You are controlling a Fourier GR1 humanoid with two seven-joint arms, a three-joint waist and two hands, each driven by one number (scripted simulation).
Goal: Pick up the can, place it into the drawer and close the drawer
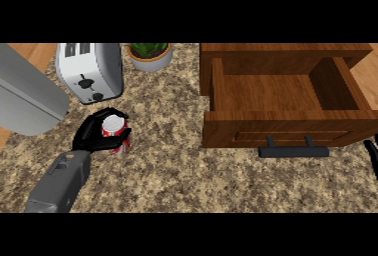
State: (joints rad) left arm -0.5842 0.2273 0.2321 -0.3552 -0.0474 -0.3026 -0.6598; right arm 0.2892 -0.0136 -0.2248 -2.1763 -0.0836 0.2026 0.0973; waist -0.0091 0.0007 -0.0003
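Curling round the can (113, 124), my left hand (92, 136) grasps it from the side, toward nine o'clock on the counter (192, 175), just below the toaster (90, 70). Whether the can is off the surface I cannot tell, so at best the pick is under way. The drawer (269, 92) stands open at two o'clock from the can, well apart, holding nothing I can see, handle (293, 151) toward me. Left to do: carry it across, set it inside, release, push the drawer shut. My right hand (371, 155) barely shows at the three o'clock edge; its state I cannot tell.
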